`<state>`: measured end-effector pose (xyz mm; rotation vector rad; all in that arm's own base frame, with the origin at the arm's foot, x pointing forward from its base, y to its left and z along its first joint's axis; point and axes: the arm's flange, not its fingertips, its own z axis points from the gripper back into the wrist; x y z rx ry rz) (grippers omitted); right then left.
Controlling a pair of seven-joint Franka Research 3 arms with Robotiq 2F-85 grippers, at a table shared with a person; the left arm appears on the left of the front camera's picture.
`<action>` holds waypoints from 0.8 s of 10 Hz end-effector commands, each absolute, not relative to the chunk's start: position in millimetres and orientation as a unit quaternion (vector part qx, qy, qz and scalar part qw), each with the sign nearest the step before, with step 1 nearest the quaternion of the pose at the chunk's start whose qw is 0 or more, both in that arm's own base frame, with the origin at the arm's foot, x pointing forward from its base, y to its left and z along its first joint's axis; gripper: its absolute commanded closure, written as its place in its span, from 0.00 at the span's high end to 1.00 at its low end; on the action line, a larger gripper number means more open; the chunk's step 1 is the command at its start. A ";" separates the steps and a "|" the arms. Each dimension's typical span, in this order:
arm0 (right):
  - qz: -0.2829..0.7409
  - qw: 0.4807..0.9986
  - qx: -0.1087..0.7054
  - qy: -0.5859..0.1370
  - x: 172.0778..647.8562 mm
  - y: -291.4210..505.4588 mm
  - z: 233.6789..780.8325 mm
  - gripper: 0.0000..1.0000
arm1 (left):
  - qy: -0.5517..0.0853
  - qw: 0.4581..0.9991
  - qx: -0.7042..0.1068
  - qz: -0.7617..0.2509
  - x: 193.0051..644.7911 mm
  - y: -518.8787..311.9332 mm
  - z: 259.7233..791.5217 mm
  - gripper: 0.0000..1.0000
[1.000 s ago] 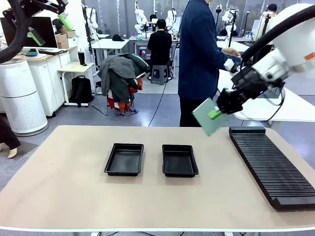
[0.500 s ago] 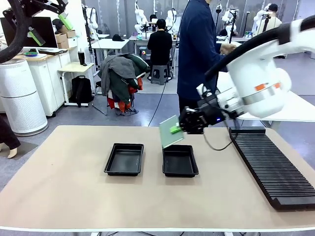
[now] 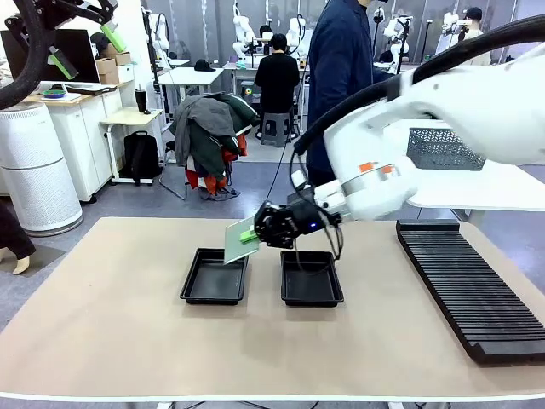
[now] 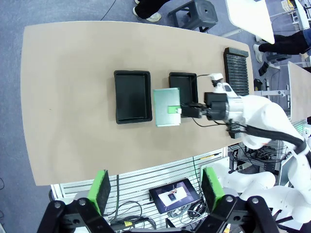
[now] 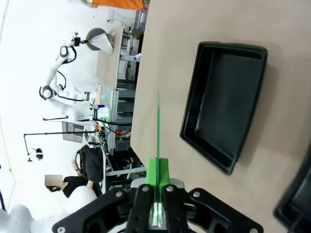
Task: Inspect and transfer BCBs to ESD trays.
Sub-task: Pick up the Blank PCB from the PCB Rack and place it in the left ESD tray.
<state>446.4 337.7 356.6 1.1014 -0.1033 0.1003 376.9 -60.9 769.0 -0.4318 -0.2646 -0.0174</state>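
My right gripper (image 3: 254, 235) is shut on a thin green BCB (image 3: 238, 242), held tilted in the air over the near right corner of the left ESD tray (image 3: 213, 277). The right ESD tray (image 3: 311, 279) lies under the arm's wrist. Both trays look bare inside. In the right wrist view the BCB (image 5: 158, 124) shows edge-on between the green pads (image 5: 157, 175), with the left tray (image 5: 224, 103) beyond it. My left gripper (image 4: 157, 191) hangs open high above the table, looking down on the BCB (image 4: 166, 101) and both trays (image 4: 132, 90).
A long black ribbed rack (image 3: 470, 288) lies along the table's right side. A person in a dark blue coat (image 3: 339, 77) stands at the far edge. The tan table (image 3: 102, 324) has free room on its left and front.
My right arm has swung the BCB leftward, from near the rack's far end, across the right tray, to over the left tray. The left arm has stayed put.
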 end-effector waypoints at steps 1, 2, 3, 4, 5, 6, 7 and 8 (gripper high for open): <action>0.026 0.849 0.524 -0.065 462.4 372.0 341.0 0.03 | -0.130 0.968 -0.214 -0.012 376.6 -59.2 767.5 1.00; 0.011 0.850 0.523 -0.067 464.7 381.2 336.6 0.03 | -0.130 0.968 -0.214 -0.012 376.6 -59.2 767.5 1.00; 0.003 0.856 0.512 -0.069 465.8 388.1 331.2 0.03 | -0.130 0.968 -0.214 -0.012 376.6 -59.2 767.5 1.00; -0.007 0.860 0.506 -0.066 466.8 394.8 324.3 0.03 | -0.130 0.968 -0.214 -0.012 376.6 -59.2 767.5 1.00; -0.016 0.867 0.495 -0.061 467.3 400.8 318.2 0.03 | -0.130 0.968 -0.214 -0.012 376.6 -59.2 767.5 1.00; -0.024 0.874 0.482 -0.062 467.3 406.1 314.7 0.03 | -0.130 0.968 -0.214 -0.012 376.6 -59.2 767.5 1.00; -0.024 0.879 0.471 -0.066 467.3 412.3 311.2 0.03 | -0.130 0.968 -0.214 -0.012 376.6 -59.2 767.5 1.00; -0.027 0.884 0.462 -0.066 468.1 417.2 306.8 0.03 | -0.130 0.968 -0.214 -0.012 376.6 -59.2 767.5 1.00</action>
